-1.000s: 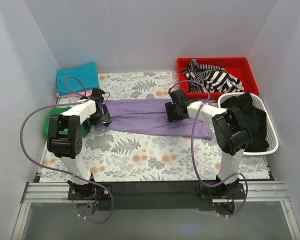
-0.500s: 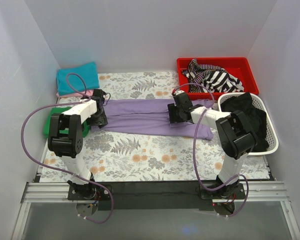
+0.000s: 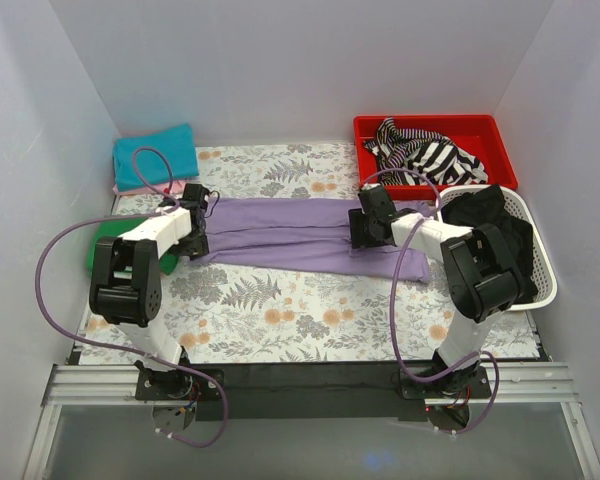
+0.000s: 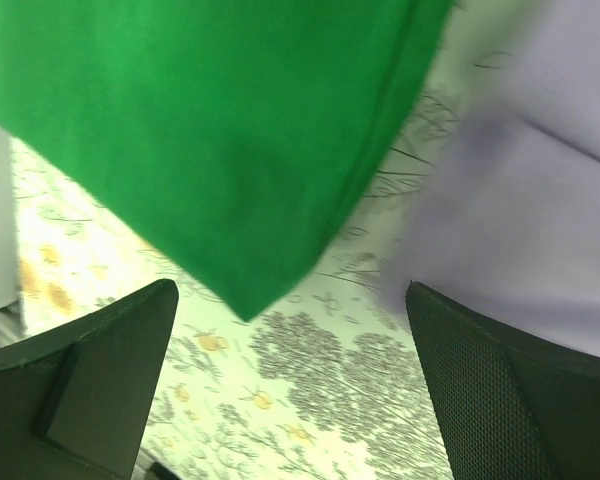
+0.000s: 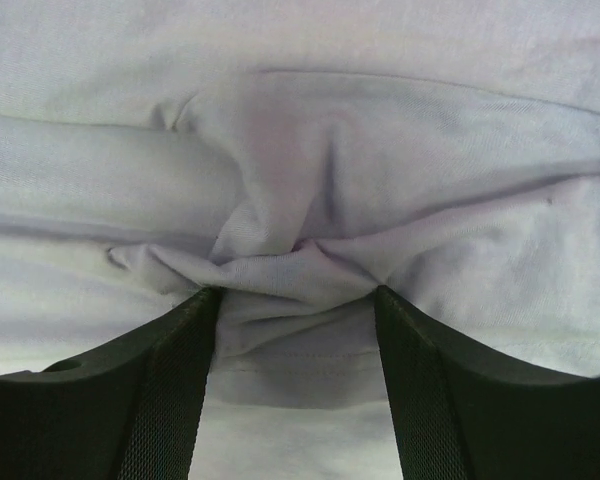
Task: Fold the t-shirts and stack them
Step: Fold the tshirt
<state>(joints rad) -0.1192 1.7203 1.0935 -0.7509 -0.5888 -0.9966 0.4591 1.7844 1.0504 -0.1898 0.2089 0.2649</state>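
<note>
A lavender t-shirt (image 3: 280, 235) lies stretched in a long band across the floral table (image 3: 280, 320). My right gripper (image 3: 365, 232) presses on its right part. In the right wrist view my right gripper (image 5: 295, 295) has its jaws closed partway on a bunched fold of the lavender t-shirt (image 5: 300, 150). My left gripper (image 3: 192, 240) is at the shirt's left end. In the left wrist view my left gripper (image 4: 290, 300) is open and empty over bare table, between the lavender t-shirt (image 4: 540, 200) and a folded green t-shirt (image 4: 200, 120). The green t-shirt (image 3: 98, 250) lies at the far left.
A folded teal t-shirt (image 3: 155, 155) lies on a pink one (image 3: 130, 188) at the back left. A red bin (image 3: 480, 128) with striped cloth (image 3: 430, 155) stands at the back right. A white basket (image 3: 545, 290) with black clothes (image 3: 495, 230) stands at the right.
My right gripper has slid to the right along the lavender t-shirt. My left gripper has moved a little left, to the shirt's left end.
</note>
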